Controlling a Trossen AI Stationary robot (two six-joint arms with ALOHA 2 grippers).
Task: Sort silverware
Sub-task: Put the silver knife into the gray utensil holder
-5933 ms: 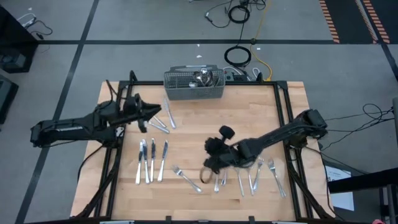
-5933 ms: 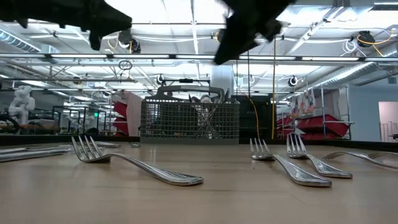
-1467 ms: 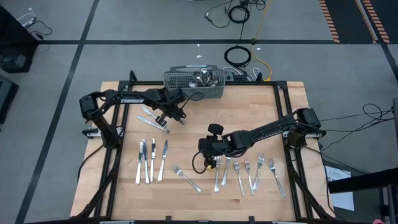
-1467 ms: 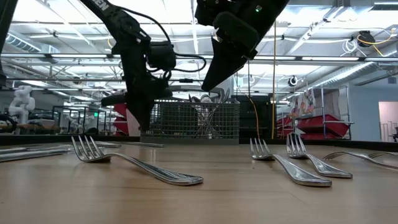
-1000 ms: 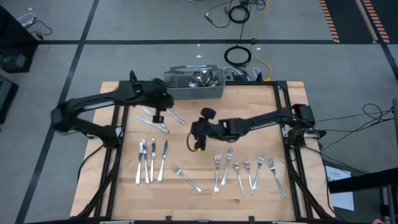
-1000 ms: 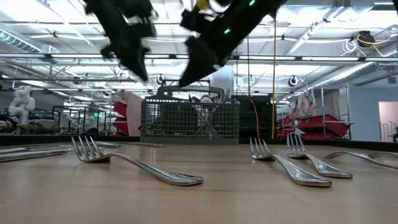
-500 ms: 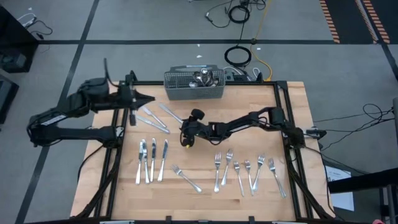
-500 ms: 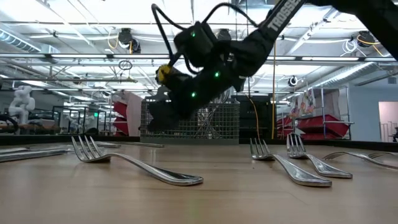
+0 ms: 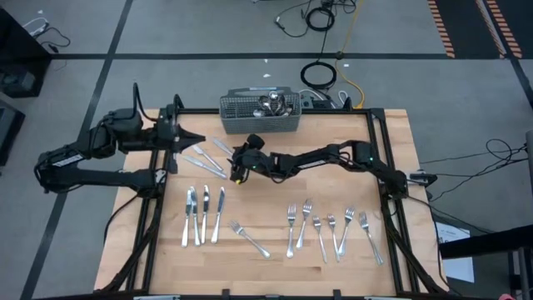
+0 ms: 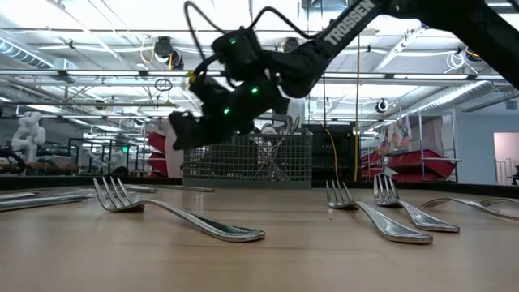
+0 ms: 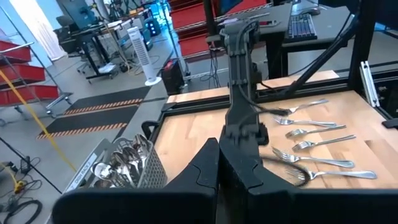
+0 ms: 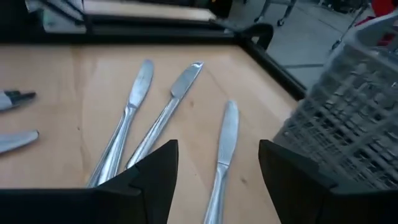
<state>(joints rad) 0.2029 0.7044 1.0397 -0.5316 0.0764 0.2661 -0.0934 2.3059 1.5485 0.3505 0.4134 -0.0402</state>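
Three knives (image 12: 165,121) lie loose on the wood in front of the grey wire-mesh basket (image 9: 260,112), which holds more silverware. My right gripper (image 9: 235,169) reaches across the table and hovers open just over them. In the right wrist view its two fingers stand on either side of the knife nearest the basket (image 12: 224,155) without touching it. My left gripper (image 9: 183,137) is shut and empty, drawn back near the table's left edge. More knives (image 9: 202,215) lie in a row at the near left. Several forks (image 9: 329,225) lie at the near right.
One fork (image 9: 250,239) lies alone near the front edge, between the knife row and the fork row. Black frame rails (image 9: 376,150) run along the table's sides. Bare wood (image 9: 283,200) lies in the middle.
My right gripper has moved toward the table's far left and down, from the middle of the table to the loose knives by the basket. My left gripper has risen. The loose knife nearest the basket has shifted and turned.
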